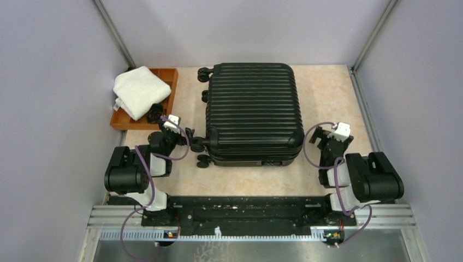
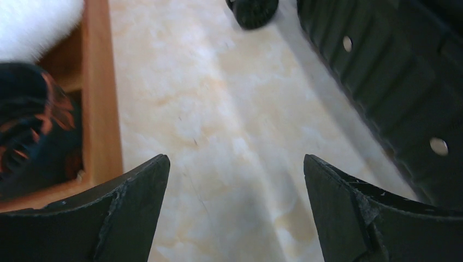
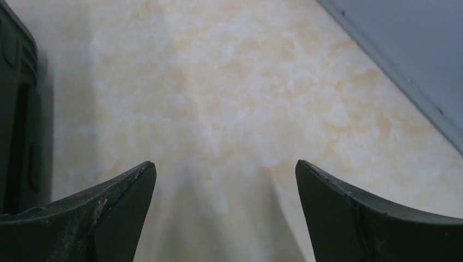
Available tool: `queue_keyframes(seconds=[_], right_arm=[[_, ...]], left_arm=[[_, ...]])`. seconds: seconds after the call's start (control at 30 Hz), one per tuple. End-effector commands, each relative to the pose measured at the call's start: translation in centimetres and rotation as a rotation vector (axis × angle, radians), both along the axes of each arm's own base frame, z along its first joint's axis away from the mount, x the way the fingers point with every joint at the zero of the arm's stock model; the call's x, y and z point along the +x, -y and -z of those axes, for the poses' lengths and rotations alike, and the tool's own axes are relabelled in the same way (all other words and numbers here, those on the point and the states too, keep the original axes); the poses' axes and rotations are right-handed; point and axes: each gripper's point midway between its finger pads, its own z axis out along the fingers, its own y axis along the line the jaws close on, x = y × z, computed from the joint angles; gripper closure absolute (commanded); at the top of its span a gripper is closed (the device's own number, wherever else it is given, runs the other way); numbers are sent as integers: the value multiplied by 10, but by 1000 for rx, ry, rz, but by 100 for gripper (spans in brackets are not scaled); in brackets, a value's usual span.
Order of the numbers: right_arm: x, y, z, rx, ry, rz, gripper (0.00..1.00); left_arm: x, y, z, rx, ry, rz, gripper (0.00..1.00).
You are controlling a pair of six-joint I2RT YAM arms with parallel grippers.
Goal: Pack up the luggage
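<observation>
The luggage (image 1: 252, 112), a closed black ribbed suitcase, lies flat in the middle of the table with its caster wheels on its left side. Its ribbed side shows at the right of the left wrist view (image 2: 393, 76), and a sliver of it at the left edge of the right wrist view (image 3: 16, 109). My left gripper (image 1: 191, 135) is open and empty, low over the table between the wooden tray and the suitcase's near left corner (image 2: 235, 164). My right gripper (image 1: 316, 136) is open and empty just right of the suitcase's near right corner (image 3: 225, 169).
A brown wooden tray (image 1: 123, 121) at the back left holds a folded white towel (image 1: 140, 91) and a dark item with orange marks (image 2: 27, 125). A caster wheel (image 2: 254, 11) sits ahead of the left gripper. Grey walls and metal rails (image 1: 363, 103) bound the table.
</observation>
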Motion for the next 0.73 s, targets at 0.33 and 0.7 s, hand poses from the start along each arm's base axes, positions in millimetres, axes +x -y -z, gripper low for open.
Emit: queue_keyframes(seconds=[0.33,0.7], right_arm=[[40,-4,-48,-45,121,-11,1],[40,-4,-48,-45,120,-10,1]], left_arm=[[19,-4,-29,11,95,-20,2],[20,-3,-28,20,90,-33,1]])
